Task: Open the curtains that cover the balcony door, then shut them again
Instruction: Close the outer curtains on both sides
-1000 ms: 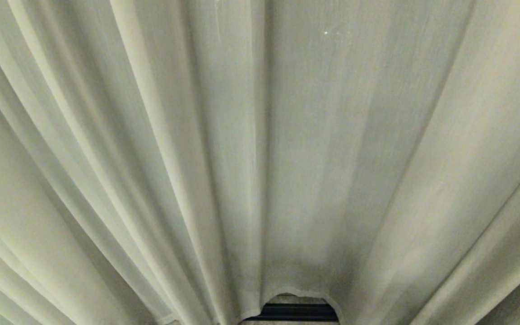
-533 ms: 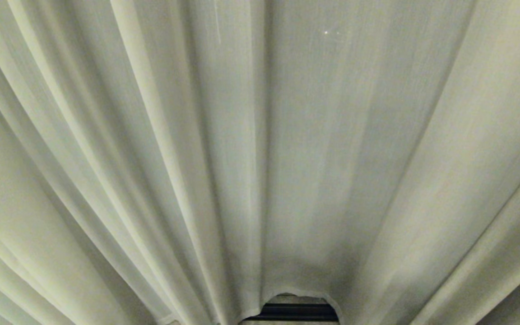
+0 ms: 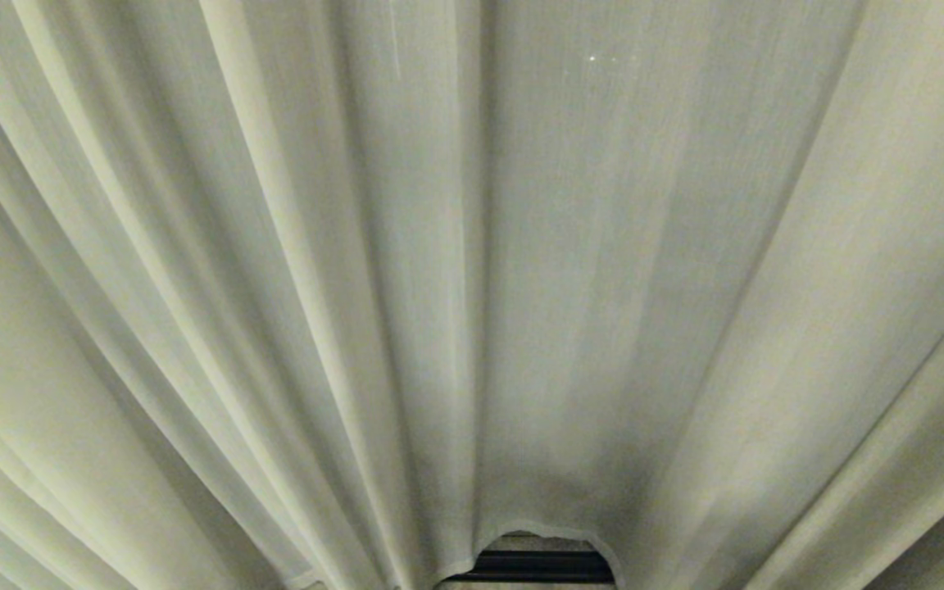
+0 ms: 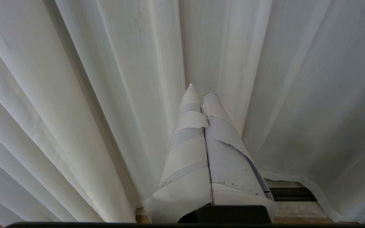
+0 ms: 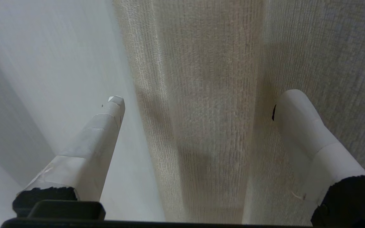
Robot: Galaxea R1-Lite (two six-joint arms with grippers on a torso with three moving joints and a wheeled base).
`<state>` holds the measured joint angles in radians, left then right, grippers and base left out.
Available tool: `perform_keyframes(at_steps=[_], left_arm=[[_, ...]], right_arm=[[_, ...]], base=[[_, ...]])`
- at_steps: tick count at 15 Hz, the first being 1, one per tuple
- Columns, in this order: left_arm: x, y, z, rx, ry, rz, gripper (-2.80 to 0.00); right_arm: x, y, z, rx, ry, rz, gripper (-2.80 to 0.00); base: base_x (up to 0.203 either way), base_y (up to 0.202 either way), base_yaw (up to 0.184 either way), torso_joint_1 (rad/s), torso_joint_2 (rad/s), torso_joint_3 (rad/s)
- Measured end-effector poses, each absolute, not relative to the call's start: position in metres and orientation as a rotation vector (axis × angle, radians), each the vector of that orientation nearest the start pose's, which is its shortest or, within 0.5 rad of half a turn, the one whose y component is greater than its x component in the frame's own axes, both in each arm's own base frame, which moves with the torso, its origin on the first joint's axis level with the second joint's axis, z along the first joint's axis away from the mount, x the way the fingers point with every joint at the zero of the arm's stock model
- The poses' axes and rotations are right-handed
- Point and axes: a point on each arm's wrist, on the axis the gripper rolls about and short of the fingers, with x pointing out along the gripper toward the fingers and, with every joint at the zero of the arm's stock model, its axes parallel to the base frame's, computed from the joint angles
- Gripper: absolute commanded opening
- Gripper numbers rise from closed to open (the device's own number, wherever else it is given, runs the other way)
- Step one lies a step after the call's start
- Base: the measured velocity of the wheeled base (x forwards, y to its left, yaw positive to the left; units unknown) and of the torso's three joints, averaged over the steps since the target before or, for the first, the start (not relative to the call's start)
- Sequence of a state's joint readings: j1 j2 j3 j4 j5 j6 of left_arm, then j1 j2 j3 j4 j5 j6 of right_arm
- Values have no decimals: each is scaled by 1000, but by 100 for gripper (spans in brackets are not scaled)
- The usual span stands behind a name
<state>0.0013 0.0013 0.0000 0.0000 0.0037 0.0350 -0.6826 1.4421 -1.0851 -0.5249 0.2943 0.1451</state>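
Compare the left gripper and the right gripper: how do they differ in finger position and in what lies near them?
The left gripper has its fingers pressed together, shut; the right gripper has its fingers spread wide, open. The left gripper points at the curtains with nothing between its fingers; the right gripper has a fold of curtain fabric in its gap, not clamped. Both have fingers wrapped in pale tape, and both face the curtains.

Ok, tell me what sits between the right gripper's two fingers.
In the right wrist view, a pleat of the curtains runs through the open right gripper. The fingers stand wide apart on either side, not closed on it.
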Motion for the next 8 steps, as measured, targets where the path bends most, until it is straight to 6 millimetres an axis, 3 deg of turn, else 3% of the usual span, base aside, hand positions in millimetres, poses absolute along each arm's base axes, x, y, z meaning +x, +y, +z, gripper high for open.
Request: perform_keyframes(at_steps=[1, 8], left_arm=[[-23, 0, 76, 35, 1, 5, -280], [-23, 0, 76, 35, 1, 5, -280]], right_arm=[[200, -155, 323, 65, -174, -375, -280], [202, -155, 322, 68, -169, -373, -280]], base=[[0, 0, 0, 0, 0, 0], [0, 0, 0, 0, 0, 0]])
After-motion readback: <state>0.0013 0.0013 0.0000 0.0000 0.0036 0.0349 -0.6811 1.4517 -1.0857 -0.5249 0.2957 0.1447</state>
